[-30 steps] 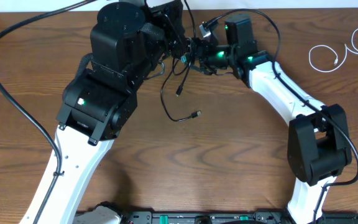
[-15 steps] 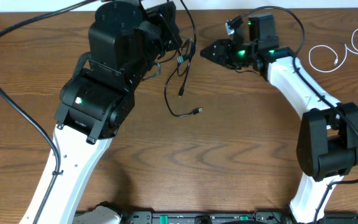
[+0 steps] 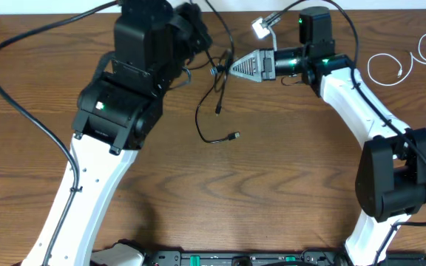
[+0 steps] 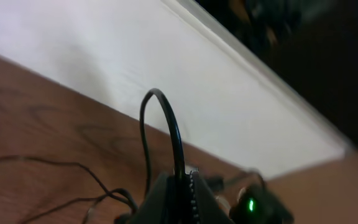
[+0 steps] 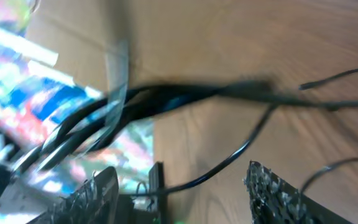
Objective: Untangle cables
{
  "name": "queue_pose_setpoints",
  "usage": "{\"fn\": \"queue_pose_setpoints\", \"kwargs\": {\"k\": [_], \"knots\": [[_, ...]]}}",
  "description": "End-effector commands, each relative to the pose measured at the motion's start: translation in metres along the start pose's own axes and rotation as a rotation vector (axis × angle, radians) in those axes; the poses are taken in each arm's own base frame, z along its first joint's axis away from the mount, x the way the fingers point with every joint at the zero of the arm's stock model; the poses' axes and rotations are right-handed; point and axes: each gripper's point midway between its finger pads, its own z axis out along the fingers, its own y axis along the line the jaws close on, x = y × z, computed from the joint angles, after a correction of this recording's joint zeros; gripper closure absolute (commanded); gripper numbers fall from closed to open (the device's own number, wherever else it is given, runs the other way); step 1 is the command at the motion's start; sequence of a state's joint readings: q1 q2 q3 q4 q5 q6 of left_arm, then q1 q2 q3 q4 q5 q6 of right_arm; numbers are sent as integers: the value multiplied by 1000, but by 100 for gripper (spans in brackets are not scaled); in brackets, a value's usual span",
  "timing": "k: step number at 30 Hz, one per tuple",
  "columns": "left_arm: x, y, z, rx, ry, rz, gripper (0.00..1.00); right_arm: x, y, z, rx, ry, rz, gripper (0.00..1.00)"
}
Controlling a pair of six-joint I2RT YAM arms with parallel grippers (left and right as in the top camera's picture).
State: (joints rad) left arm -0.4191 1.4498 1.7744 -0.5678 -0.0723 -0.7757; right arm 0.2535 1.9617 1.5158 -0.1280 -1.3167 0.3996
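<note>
The black cable (image 3: 214, 111) hangs from my left gripper (image 3: 198, 33) at the table's far edge and trails down to a small plug (image 3: 234, 136) on the wood. In the left wrist view my left gripper (image 4: 180, 186) is shut on the black cable (image 4: 166, 124), which loops up out of the jaws. My right gripper (image 3: 237, 66) points left, right beside the hanging black cable. It is open in the right wrist view (image 5: 185, 190), with a strand of black cable (image 5: 229, 165) running between its fingers. The white cable (image 3: 390, 68) lies loose at the far right.
A thick black arm wire (image 3: 21, 111) curves across the left of the wooden table (image 3: 272, 185). A white wall edge (image 4: 104, 68) runs along the table's back. The right arm's base (image 3: 390, 185) stands at the right front.
My right gripper pulled back to the right, away from the left gripper, then rolled and came back left beside the hanging black cable. The left arm shifted slightly, still holding the cable.
</note>
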Motion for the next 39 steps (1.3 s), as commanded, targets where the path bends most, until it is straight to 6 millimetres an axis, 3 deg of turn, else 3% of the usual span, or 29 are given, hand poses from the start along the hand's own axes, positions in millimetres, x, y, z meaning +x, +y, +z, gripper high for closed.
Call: {"fn": "queue_pose_setpoints", "kwargs": {"k": [1,8,16,21,24,26,29,33,35,39], "knots": [[-21,12,-3,-35,-80,-222,92,-2,27,-1,-84,19,-99,39],[-23,14,-3,-31,-86,-376,93,-4,41,18,-113,28,-211,44],[-19,10,-2,-9,-60,-506,93,-21,12,43,114,-75,-156,49],[-14,6,-2,7,-27,-505,93,-35,22,55,118,-132,-193,50],[-14,7,-2,3,-25,-504,93,-44,16,59,171,-187,-135,63],[-12,8,-2,-5,-22,-490,93,-45,0,55,250,-217,-76,81],[-13,10,-2,-11,-24,-363,93,-37,-50,33,481,-267,100,99],[-15,19,-3,-42,-23,-168,92,-8,-118,-32,873,-297,282,99],[-15,28,-3,-74,-14,-91,93,10,-138,-68,1020,-268,325,99],[-20,55,-4,-157,1,4,93,38,-158,-125,1187,-198,393,99]]}}
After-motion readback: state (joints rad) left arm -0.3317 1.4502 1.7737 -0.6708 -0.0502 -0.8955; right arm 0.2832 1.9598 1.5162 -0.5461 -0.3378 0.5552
